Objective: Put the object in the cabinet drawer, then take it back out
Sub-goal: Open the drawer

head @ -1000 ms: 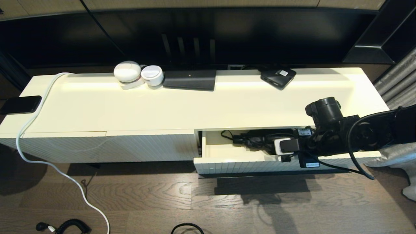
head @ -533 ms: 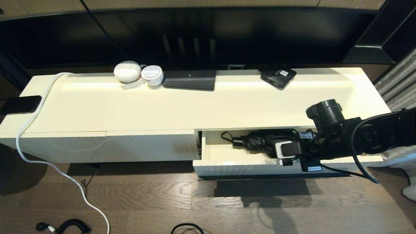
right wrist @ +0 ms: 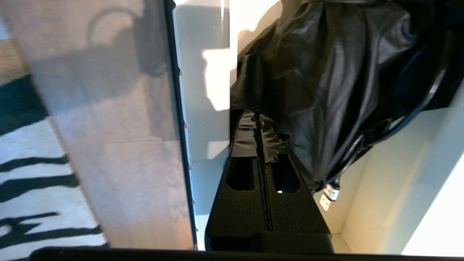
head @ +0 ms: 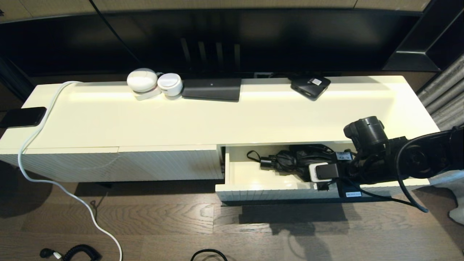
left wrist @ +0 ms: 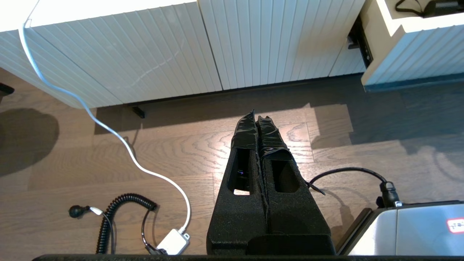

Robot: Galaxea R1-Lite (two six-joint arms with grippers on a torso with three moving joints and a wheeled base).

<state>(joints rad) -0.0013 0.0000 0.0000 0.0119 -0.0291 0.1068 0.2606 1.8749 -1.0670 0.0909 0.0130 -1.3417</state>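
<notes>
The cabinet drawer [head: 253, 190] on the cabinet's right side stands pulled out, its cream inside [head: 246, 173] showing. In it lies a black folded umbrella [head: 293, 159], whose fabric [right wrist: 326, 83] fills the upper right of the right wrist view. My right gripper [right wrist: 258, 116] is shut with nothing between its fingers. It sits inside the drawer just behind the ribbed front's top edge [right wrist: 203, 108], tips against the umbrella. A thin black strip runs along the front's lower edge. My left gripper [left wrist: 256, 116] hangs shut over the floor, out of the head view.
A ribbed handle-less panel [head: 127, 165] lies left of the drawer. On the cabinet top [head: 217, 116] stand two white round devices [head: 142, 80], a dark flat box [head: 212, 88], a small black box [head: 310, 86] and a phone [head: 22, 116]. A white cable [head: 36, 145] trails to the wooden floor.
The drawer has slid further out toward me, showing more of its inside and the umbrella. My right arm has drawn back with it. The left arm has not moved.
</notes>
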